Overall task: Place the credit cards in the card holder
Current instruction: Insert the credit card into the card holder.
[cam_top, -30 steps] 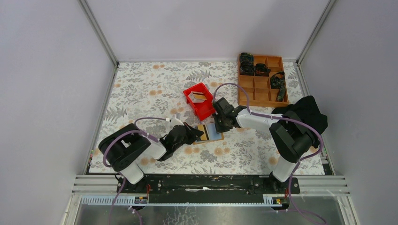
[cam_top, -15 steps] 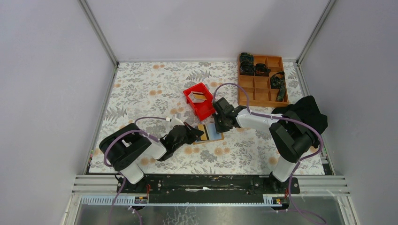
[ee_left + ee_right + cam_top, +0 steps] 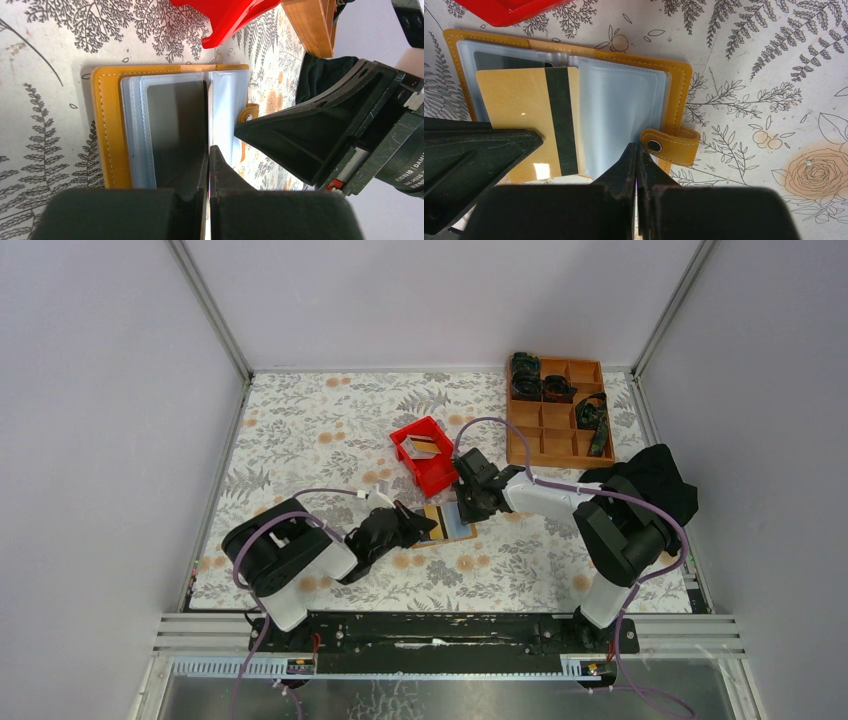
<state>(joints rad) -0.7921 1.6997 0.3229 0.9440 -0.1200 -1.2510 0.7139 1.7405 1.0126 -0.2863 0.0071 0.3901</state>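
Note:
The card holder (image 3: 456,527) lies open on the floral mat, tan-orange with clear sleeves (image 3: 624,100) and a snap strap (image 3: 671,145). A gold credit card (image 3: 519,110) with a black stripe lies over its left sleeve, above a dark card (image 3: 509,60) in the sleeve. My left gripper (image 3: 208,148) is shut on the gold card's near edge, at the holder's left side (image 3: 418,525). My right gripper (image 3: 636,146) is shut, its tips pressed on the clear sleeve beside the strap (image 3: 468,508). The holder's orange border (image 3: 107,130) and a dark panel (image 3: 175,115) show in the left wrist view.
A red plastic bin (image 3: 428,455) with a pale card inside stands just behind the holder. An orange-brown compartment tray (image 3: 557,410) with dark items is at the back right. A black cloth (image 3: 650,480) lies by the right arm. Side walls bound the mat.
The left arm's elbow has shifted slightly to the right; its gripper stays at the holder. The right arm and the holder have not moved.

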